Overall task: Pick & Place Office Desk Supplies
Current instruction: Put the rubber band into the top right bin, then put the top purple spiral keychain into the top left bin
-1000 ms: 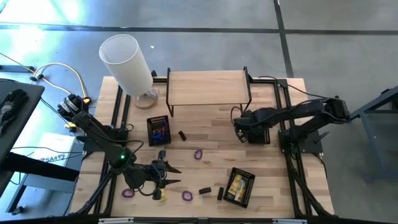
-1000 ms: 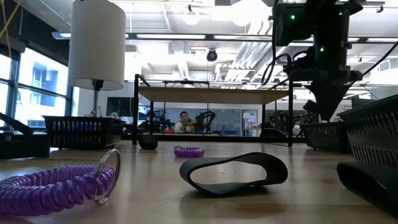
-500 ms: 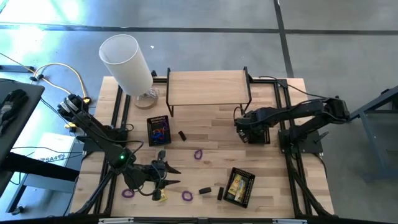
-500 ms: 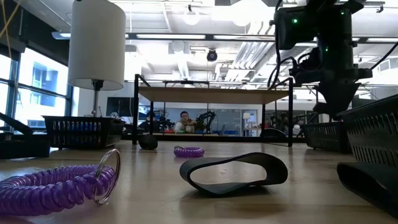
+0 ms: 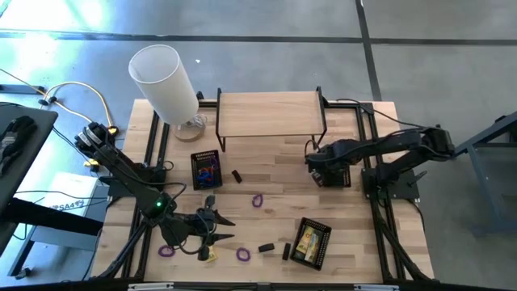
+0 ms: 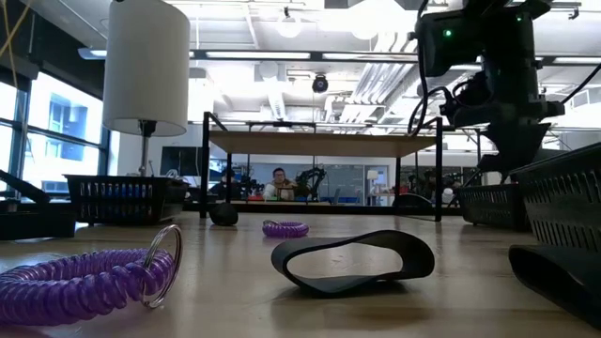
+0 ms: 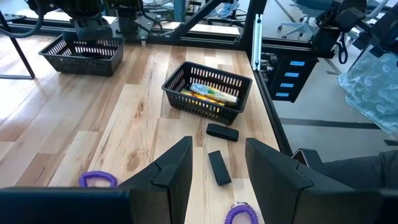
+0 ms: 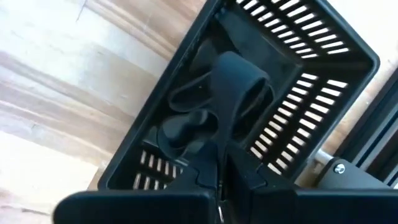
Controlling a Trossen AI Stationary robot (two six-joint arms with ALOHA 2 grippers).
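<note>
The left gripper (image 5: 216, 229) hovers over the table's front edge, jaws parted and empty, near a purple coil (image 5: 242, 255). The right gripper (image 5: 315, 167) is clenched above a black tray (image 8: 292, 93) holding black bands (image 8: 230, 87).

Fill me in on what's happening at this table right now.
A two-armed robot is sorting small desk supplies into black mesh trays. The right gripper, fingers shut, hangs over the tray on the right side of the table, which holds black band loops. The left gripper, fingers apart and empty, hovers near the front edge above two small black band loops and purple coil loops. Another tray near them holds yellow pieces. Several items lie loose on the wood.
</note>
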